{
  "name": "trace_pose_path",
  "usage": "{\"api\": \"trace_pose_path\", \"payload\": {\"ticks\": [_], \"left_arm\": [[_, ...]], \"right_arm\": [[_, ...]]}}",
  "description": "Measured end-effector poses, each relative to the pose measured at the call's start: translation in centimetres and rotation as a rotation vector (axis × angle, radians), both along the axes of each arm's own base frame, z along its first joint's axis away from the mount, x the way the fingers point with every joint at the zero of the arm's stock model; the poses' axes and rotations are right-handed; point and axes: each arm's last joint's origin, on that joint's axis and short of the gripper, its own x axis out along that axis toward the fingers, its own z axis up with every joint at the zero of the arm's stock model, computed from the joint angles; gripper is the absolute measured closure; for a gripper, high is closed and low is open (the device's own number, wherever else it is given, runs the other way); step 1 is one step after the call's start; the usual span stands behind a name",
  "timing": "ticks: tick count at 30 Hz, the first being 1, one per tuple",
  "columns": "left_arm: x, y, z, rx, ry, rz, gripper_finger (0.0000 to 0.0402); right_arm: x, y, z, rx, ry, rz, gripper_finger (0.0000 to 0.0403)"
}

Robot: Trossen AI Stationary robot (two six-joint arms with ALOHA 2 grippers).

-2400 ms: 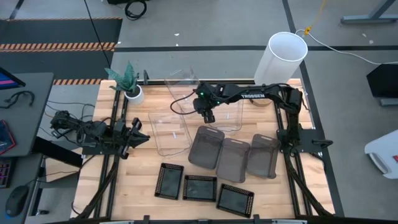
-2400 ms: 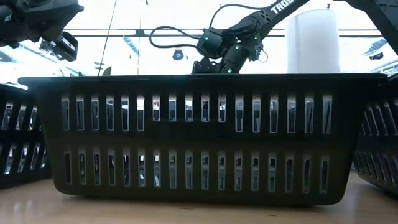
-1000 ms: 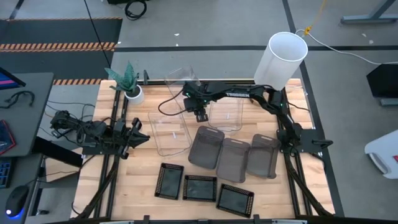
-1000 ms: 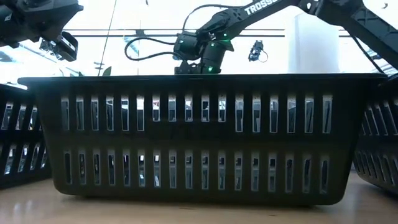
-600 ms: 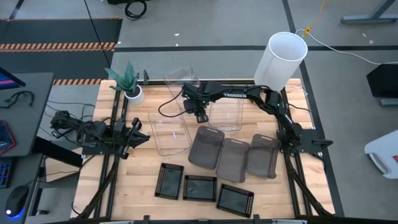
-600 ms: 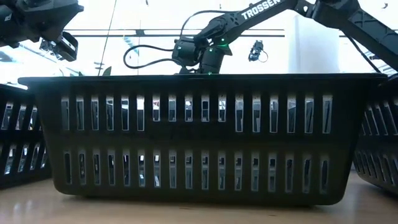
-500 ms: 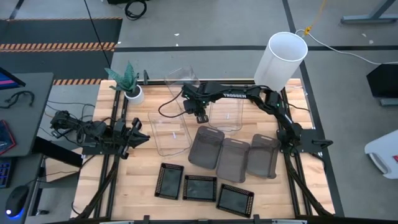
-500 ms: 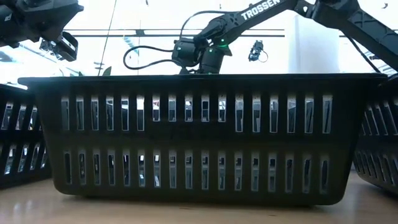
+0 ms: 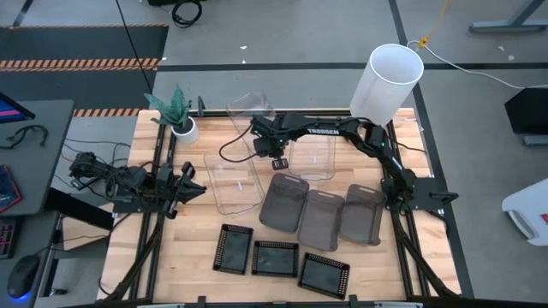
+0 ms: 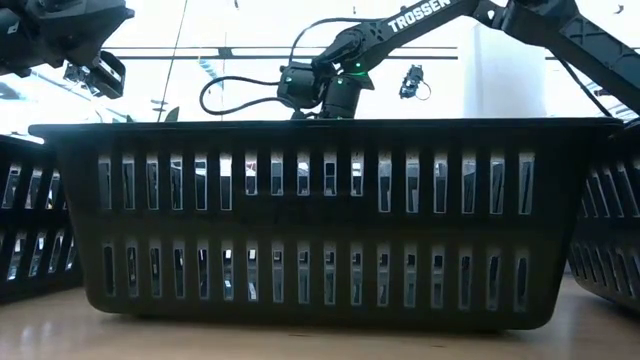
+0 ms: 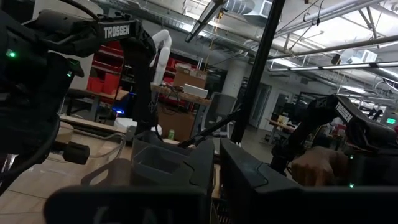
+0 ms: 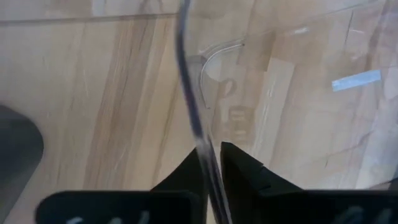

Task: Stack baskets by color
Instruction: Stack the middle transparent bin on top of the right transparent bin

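Note:
Three clear baskets stand on the wooden table: one at the far middle point(image 9: 248, 120), one left of centre point(image 9: 235, 181), one at centre point(image 9: 312, 156). Three dark-grey baskets point(image 9: 321, 218) lie side by side nearer, and three black mesh baskets point(image 9: 275, 258) line the near edge. My right gripper point(image 9: 275, 160) points steeply down at the far clear basket's near right corner, shut on its rim point(image 12: 198, 134). In the low view a black basket point(image 10: 320, 220) hides those fingers. My left gripper point(image 9: 190, 184) waits shut at the table's left, holding nothing. My right gripper pinches the clear basket's thin upper rim point(image 12: 199, 140) between its two fingers point(image 12: 242, 165), one inside the wall and one outside. The fingers come from above, slanting down, and the rim runs on away from them. The basket's bottom stays on the table.
A white cylindrical lampshade point(image 9: 394, 77) stands at the far right corner and a small potted plant point(image 9: 181, 127) at the far left. Bare wood lies between the clear baskets and the dark-grey row, and at the near left corner.
My right gripper has stayed over the far clear basket's near right corner, and its fingers have drawn together onto the rim. No basket has moved.

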Motion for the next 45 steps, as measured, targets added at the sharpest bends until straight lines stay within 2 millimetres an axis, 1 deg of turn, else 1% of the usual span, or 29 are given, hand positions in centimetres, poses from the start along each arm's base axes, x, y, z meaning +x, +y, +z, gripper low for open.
{"api": "trace_pose_path", "payload": {"ticks": [5,7,14,18,21,24,27,35,38,42,45], "left_arm": [[0.0,0.0,0.0,0.0,0.0,0.0,0.0372],[0.0,0.0,0.0,0.0,0.0,0.0,0.0369],[0.0,0.0,0.0,0.0,0.0,0.0,0.0369],[0.0,0.0,0.0,0.0,0.0,0.0,0.0374],[0.0,0.0,0.0,0.0,0.0,0.0,0.0376],[0.0,0.0,0.0,0.0,0.0,0.0,0.0374],[0.0,0.0,0.0,0.0,0.0,-0.001,0.037],[0.0,0.0,0.0,0.0,0.0,0.0,0.0367],[0.0,0.0,0.0,0.0,0.0,0.0,0.0371],[0.0,0.0,0.0,0.0,0.0,0.0,0.0373],[0.0,0.0,0.0,0.0,0.0,0.0,0.037]], "right_arm": [[0.0,0.1,0.0,-0.007,0.001,0.019,0.039],[0.0,0.1,0.0,-0.007,0.006,0.021,0.0395],[0.0,0.1,0.0,-0.024,0.01,0.049,0.0394],[0.1,0.3,0.0,-0.069,0.026,0.044,0.0394],[0.2,0.8,0.0,-0.119,0.043,0.045,0.0394],[0.2,1.1,0.5,-0.165,0.071,0.041,0.0394],[0.4,1.2,1.4,-0.185,0.066,0.036,0.0394],[0.4,2.1,5.8,-0.239,0.07,0.021,0.0395],[0.1,2.4,7.4,-0.242,0.076,0.005,0.0395],[-0.3,2.7,9.8,-0.23,0.053,-0.05,0.0395],[-0.7,2.8,11.2,-0.209,0.027,-0.129,0.0394]]}}
